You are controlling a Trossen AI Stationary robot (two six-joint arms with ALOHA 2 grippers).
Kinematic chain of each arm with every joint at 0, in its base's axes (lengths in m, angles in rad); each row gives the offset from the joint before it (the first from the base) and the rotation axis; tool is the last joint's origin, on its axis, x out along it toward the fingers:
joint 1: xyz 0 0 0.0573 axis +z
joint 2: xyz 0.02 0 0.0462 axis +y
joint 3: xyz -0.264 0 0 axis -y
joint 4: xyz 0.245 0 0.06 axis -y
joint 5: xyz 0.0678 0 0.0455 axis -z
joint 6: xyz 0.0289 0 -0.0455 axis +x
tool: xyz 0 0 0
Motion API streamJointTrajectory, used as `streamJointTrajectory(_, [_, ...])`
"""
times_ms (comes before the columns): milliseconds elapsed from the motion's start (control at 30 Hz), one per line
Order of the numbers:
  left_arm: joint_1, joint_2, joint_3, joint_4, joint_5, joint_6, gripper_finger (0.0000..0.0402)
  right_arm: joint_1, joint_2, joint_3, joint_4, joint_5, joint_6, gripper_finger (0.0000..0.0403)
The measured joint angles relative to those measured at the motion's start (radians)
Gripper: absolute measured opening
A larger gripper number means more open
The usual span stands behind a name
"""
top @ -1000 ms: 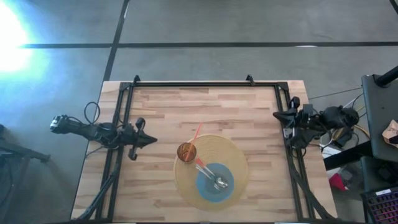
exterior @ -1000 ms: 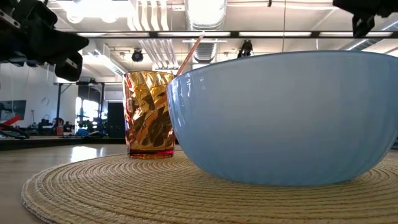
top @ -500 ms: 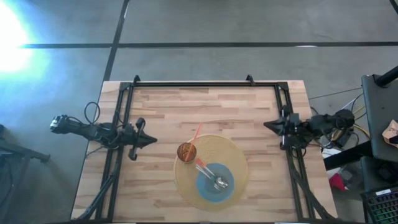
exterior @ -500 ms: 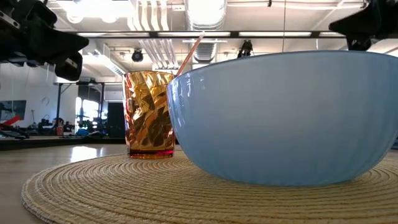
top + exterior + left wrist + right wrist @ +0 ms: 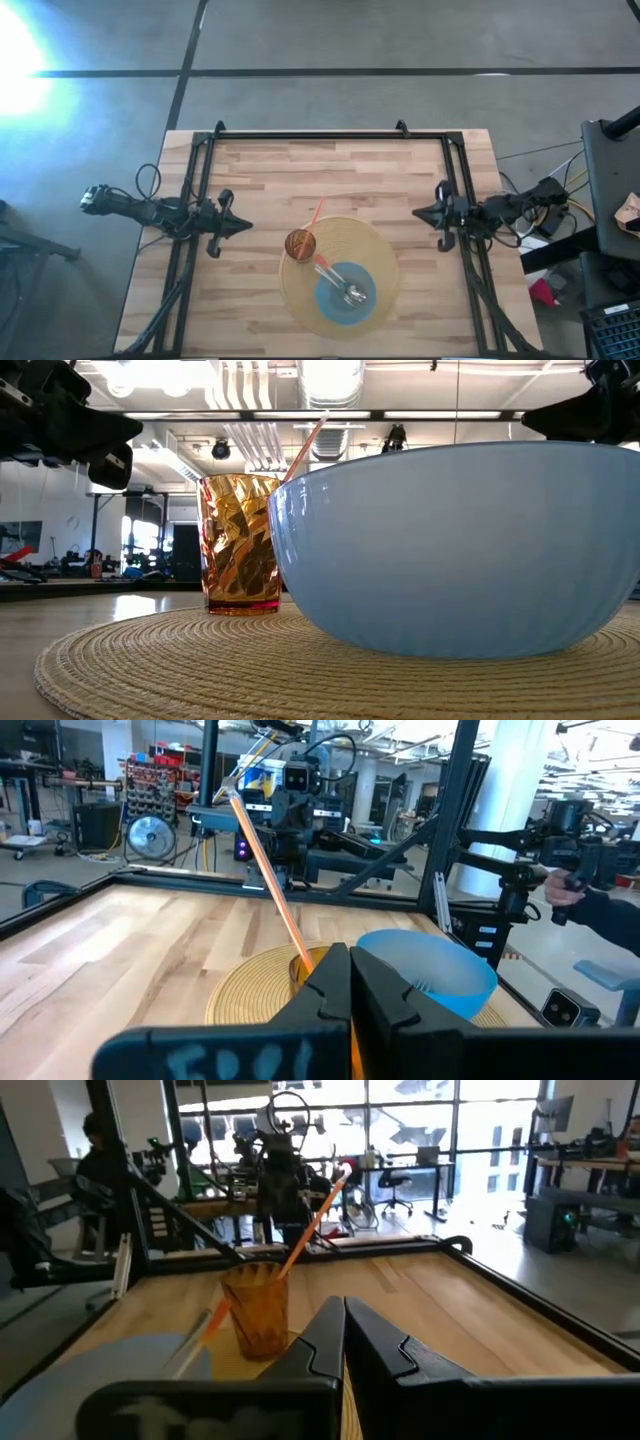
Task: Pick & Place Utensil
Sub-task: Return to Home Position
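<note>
While the left tool [image 5: 243,227] and the right tool [image 5: 418,213] sit closed and empty at the tabletop's [image 5: 300,170] sides, the light, stiff silver metal fork [image 5: 354,294] lies in the pale blue bowl [image 5: 330,300], probably slippery and best pinched mid-handle.

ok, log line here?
left gripper shut, left edge | right gripper shut, right edge | straw in cup | fork, spoon in bowl | all on mat

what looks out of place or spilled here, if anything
Nothing stands out. The amber cup stands upright on the woven mat, orange straw leaning in it; silver fork and orange spoon lie in the blue bowl. Left claw and right claw are shut, off the mat.
</note>
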Motion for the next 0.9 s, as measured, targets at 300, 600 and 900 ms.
streamJointTrajectory(300, [0.0, 0.0, 0.0, 0.0, 0.0, -0.001, 0.0, -0.001, 0.0, -0.082, 0.151, -0.087, -0.022, 0.0008])
streamJointTrajectory(600, [0.0, 0.0, 0.0, -0.001, 0.0, -0.003, 0.0, -0.066, 0.001, -0.088, 0.182, -0.082, -0.063, 0.0008])
streamJointTrajectory(900, [0.0, 0.0, 0.0, -0.001, 0.0, -0.003, 0.0, -0.198, 0.0, -0.088, 0.143, -0.104, -0.107, 0.0008])
